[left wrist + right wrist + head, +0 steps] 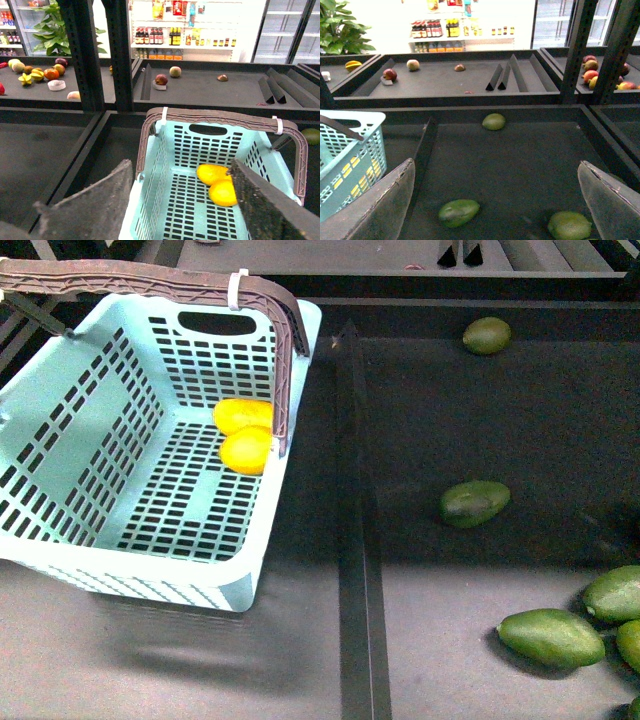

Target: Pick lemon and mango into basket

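The light teal basket [60, 450] stands at the left of the front view, its brown handle [150, 280] raised with a white zip tie on it. Two yellow fruits lie touching on its slotted floor by the right wall. The longer one is the mango [243, 414] [212, 173]; the rounder one in front of it is the lemon [247, 451] [223, 193]. My left gripper [182, 210] hovers open above the basket [200, 150], nothing between its fingers [95, 210]. My right gripper [495, 205] hangs open over the dark shelf. Neither arm shows in the front view.
Dark green mangoes lie on the shelf right of a black divider [355, 540]: one at the back [487, 335], one mid-shelf [475, 503] [459, 212], several at the front right [552, 637]. Black posts [82, 55] and further fruit shelves stand behind.
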{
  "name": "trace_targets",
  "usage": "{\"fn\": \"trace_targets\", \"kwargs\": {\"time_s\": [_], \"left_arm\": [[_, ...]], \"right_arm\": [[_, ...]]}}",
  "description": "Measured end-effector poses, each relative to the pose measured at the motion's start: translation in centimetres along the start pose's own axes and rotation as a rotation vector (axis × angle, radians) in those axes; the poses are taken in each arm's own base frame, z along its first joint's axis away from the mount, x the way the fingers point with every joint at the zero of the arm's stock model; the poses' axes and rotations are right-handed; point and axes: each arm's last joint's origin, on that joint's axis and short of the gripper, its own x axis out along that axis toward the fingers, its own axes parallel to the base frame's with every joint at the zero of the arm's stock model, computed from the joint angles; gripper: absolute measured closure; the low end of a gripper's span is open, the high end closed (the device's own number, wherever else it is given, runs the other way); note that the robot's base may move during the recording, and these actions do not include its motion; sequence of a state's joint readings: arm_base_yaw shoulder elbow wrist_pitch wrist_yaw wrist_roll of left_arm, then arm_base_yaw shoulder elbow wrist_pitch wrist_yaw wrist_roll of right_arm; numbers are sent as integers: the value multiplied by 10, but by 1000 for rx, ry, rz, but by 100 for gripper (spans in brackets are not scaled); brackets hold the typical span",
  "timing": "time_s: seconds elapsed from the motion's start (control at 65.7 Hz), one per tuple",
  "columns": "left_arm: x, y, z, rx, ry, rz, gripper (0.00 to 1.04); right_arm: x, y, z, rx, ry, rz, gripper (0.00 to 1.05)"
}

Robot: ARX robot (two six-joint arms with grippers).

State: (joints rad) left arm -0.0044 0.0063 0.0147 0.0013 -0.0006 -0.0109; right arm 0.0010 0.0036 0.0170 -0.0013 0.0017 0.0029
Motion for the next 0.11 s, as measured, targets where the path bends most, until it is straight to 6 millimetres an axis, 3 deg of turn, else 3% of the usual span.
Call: {"fn": "trace_targets", "kwargs": {"time_s": [0.046,0.107], "left_arm": [[0,0,0,2,0,0,5],[0,0,0,2,0,0,7]], "right_arm": [[0,0,0,0,0,0,9],[0,0,0,0,0,0,9]]}}
